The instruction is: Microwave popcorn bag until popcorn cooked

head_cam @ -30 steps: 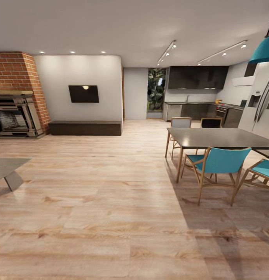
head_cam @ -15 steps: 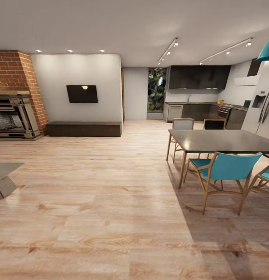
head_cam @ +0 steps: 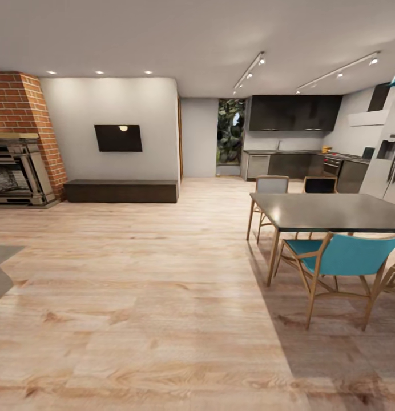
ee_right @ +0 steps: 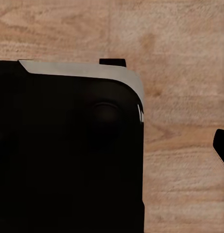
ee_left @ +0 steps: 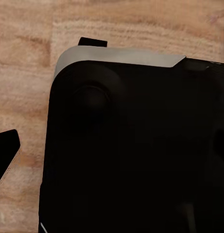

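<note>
The head view covers an open-plan room with a wooden floor (head_cam: pixel 163 297). A dark dining table (head_cam: pixel 329 210) stands at 3 o'clock, with a teal chair (head_cam: pixel 346 260) at its near side and two more chairs at its far side. A brick fireplace (head_cam: pixel 20 142) occupies 9 o'clock, with a wall-mounted television (head_cam: pixel 118 138) and a low dark bench (head_cam: pixel 121 190) beside it. The kitchen lies at 1 o'clock: the countertop (head_cam: pixel 289 152) tops dark cabinets below dark wall cupboards, and a refrigerator (head_cam: pixel 389 171) stands at the right edge. The popcorn bag and the microwave are too small to identify at this range. Each wrist view shows the robot's black base (ee_left: pixel 141 145) over wood flooring. A dark tip enters each wrist view's edge, so finger spacing of both grippers cannot be determined.
</note>
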{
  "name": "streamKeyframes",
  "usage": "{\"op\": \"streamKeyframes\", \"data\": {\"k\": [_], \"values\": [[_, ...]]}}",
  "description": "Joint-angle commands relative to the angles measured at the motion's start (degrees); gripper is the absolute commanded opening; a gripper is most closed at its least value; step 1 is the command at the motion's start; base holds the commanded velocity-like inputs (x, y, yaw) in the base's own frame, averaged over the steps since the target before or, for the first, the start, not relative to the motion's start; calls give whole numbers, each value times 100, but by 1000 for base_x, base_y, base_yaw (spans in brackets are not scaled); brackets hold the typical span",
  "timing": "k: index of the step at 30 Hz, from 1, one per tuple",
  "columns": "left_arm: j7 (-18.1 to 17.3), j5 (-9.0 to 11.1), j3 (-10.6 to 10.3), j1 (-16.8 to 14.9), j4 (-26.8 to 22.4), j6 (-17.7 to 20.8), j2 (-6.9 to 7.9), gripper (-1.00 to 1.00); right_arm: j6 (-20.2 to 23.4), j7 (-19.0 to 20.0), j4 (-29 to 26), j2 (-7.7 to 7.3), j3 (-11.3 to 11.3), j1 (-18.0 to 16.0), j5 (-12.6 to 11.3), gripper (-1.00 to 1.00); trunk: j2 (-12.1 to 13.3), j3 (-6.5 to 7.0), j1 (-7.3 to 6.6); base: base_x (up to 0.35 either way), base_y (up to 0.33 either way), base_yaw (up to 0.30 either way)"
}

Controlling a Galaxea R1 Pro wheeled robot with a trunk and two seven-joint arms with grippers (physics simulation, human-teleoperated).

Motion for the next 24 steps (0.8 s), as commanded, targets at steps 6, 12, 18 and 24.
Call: {"op": "streamKeyframes", "data": {"k": [6,12,18,24], "values": [[12,45,5,1,-7,-2,-2,100,-9,-16,0,6,4,-1,1,100,-2,-5,3,325,66,0],[12,45,5,1,-7,-2,-2,100,-5,-11,0,1,6,-1,1,100,-2,-5,3,325,70,0],[12,220,5,1,-6,0,-2,100,-7,-17,-1,2,9,-1,1,100,-2,-5,3,325,70,0],[12,255,5,0,-6,7,11,100,-14,-17,-2,5,10,-1,1,100,-2,-5,3,325,70,0]]}}
